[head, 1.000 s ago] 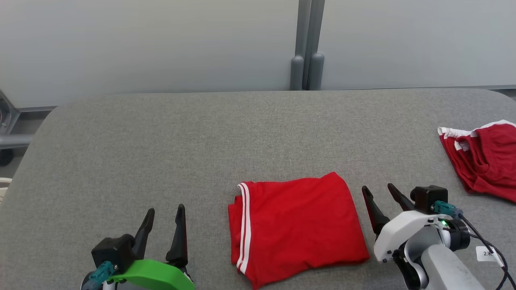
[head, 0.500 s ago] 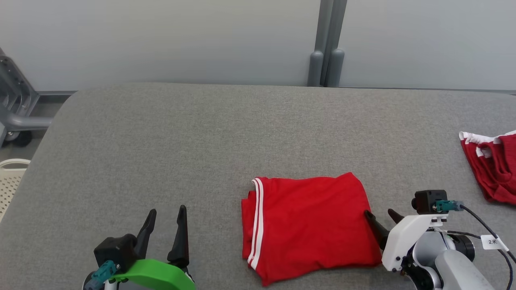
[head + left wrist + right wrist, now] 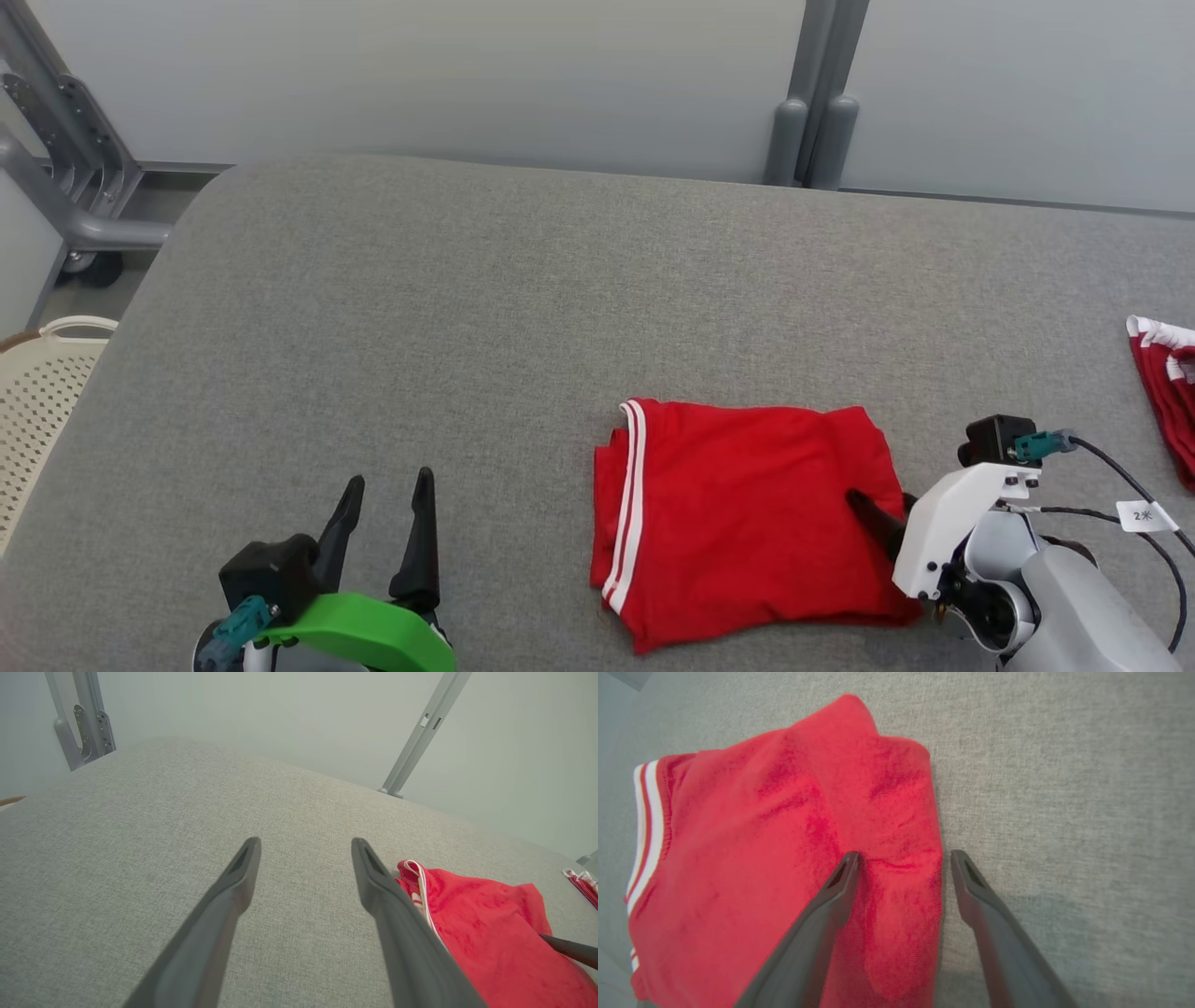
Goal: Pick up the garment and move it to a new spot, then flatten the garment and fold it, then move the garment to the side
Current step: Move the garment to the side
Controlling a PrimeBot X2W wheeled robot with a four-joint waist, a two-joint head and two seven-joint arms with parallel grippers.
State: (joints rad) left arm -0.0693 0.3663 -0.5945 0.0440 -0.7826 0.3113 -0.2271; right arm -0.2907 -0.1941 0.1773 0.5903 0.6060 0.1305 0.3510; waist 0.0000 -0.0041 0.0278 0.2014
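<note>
Red shorts are lying folded on the grey table. Right gripper is straddling their right edge, fingers spread, apparently touching fabric, gripping nothing. Left gripper is hovering parted, empty.

A: Where's garment?
B: On table, front, right of centre; right gripper straddles its right edge, left gripper well left.
A: Else?
B: Far right, second garment; basket beyond table's left edge.
</note>
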